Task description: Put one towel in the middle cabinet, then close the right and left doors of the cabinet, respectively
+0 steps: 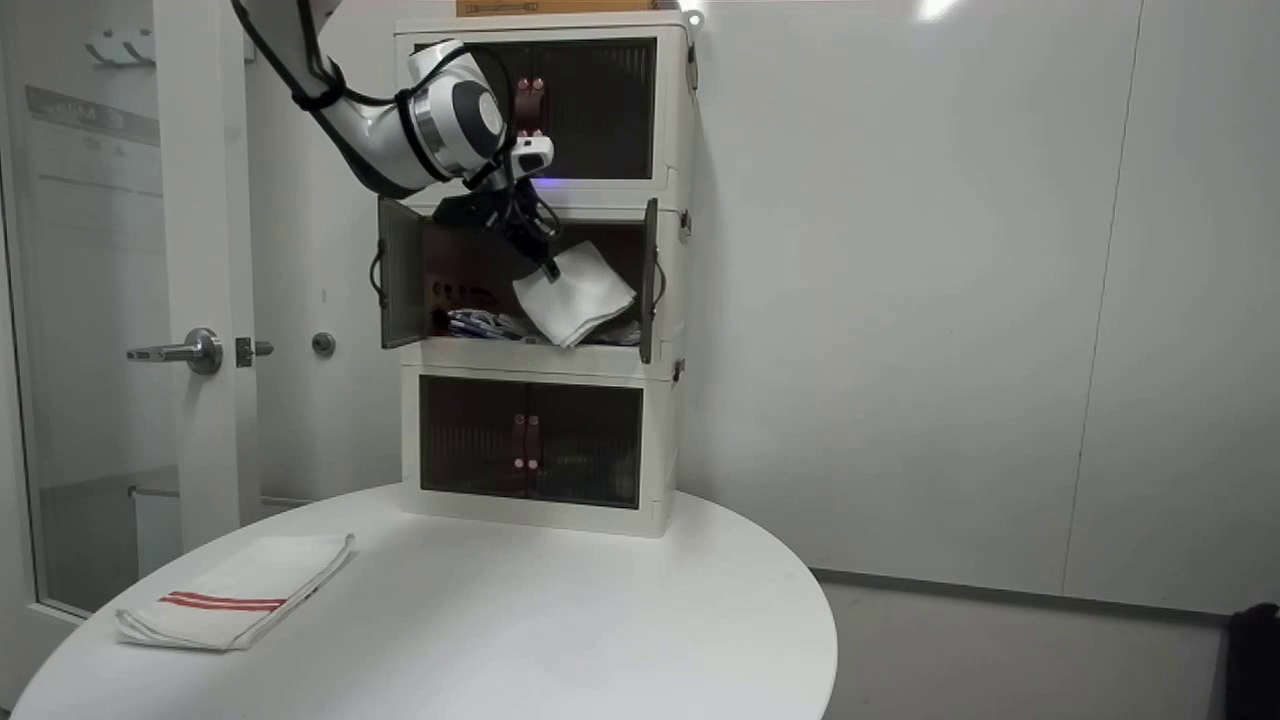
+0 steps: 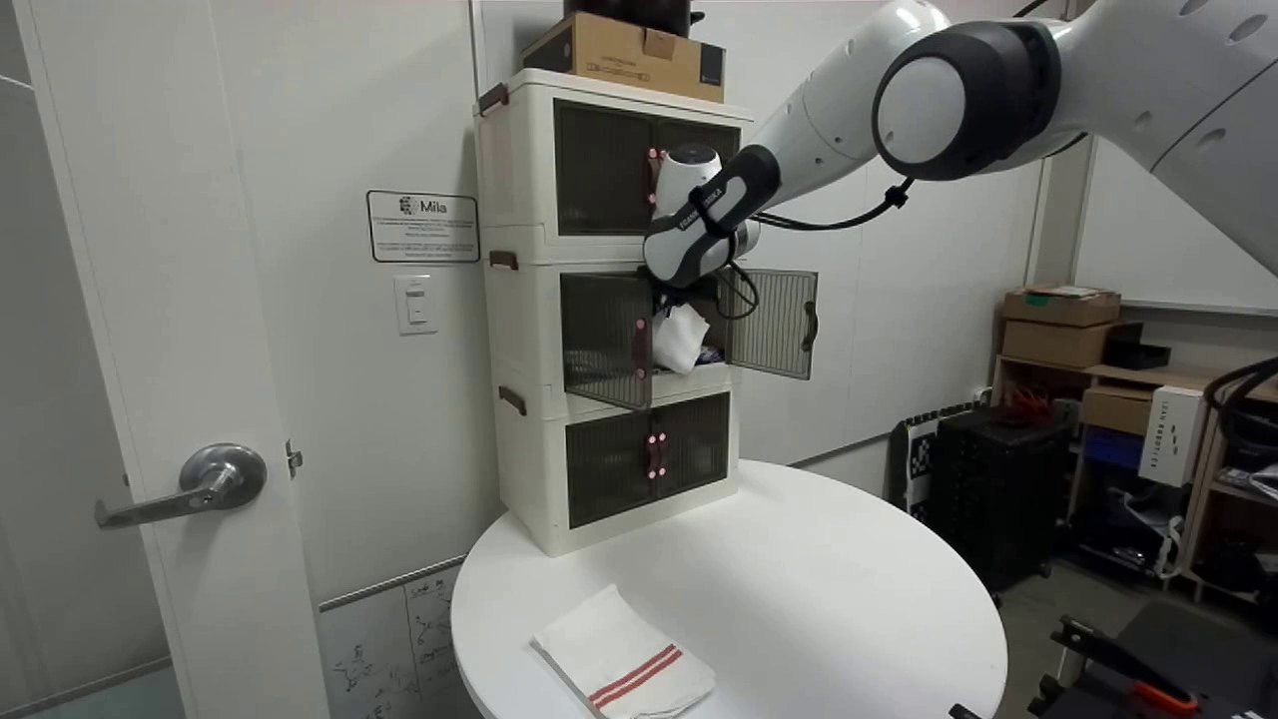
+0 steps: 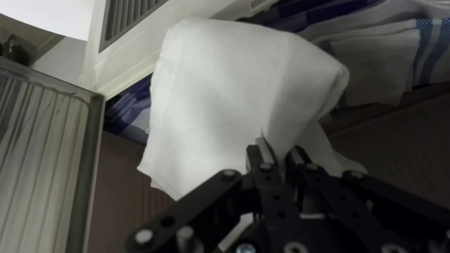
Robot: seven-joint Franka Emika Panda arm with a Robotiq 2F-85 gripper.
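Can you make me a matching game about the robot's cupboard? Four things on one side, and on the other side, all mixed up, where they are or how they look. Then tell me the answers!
Things:
1. Plain white towel
2. Red-striped cloth
3. Middle pair of doors
4. Cardboard box

Where or how:
A. lying on the table
B. on top of the cabinet tower
C. pinched in the gripper
D. swung open

Right pairs: 1-C, 2-A, 3-D, 4-B
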